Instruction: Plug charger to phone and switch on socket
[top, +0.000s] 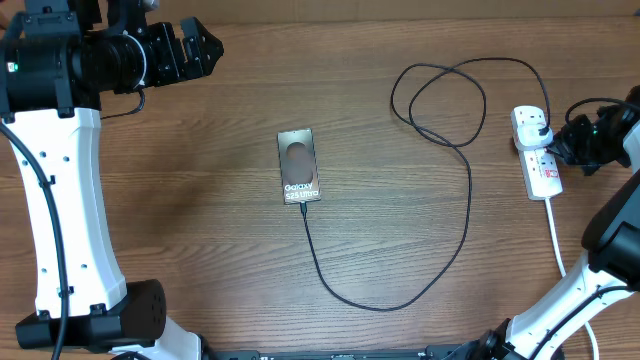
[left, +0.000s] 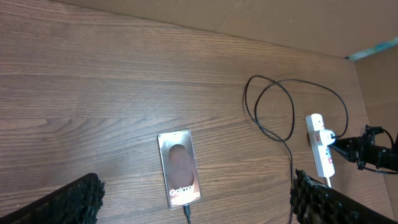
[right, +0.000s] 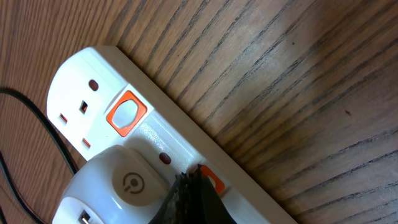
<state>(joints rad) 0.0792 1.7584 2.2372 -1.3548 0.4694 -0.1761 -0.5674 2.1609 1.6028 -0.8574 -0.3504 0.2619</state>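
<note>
press the switch by the adapter, not the spare one

the right gripper (right: 189, 190), fingers pressed together into one tip, sits at the red switch (right: 212, 179) beside the white adapter (right: 121, 186) on the socket (top: 537, 160), at the table's right edge. push straight down on that rocker only; the other switch (right: 127, 113) serves an unused outlet. the charger (top: 468, 200) looks seated in the near end of the phone (top: 298, 165), mid-table. the left gripper (top: 207, 45) hangs spread wide, far left.

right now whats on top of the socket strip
A white charger plug sits on the socket strip; the shut right gripper covers most of the red switch beside it.
</note>
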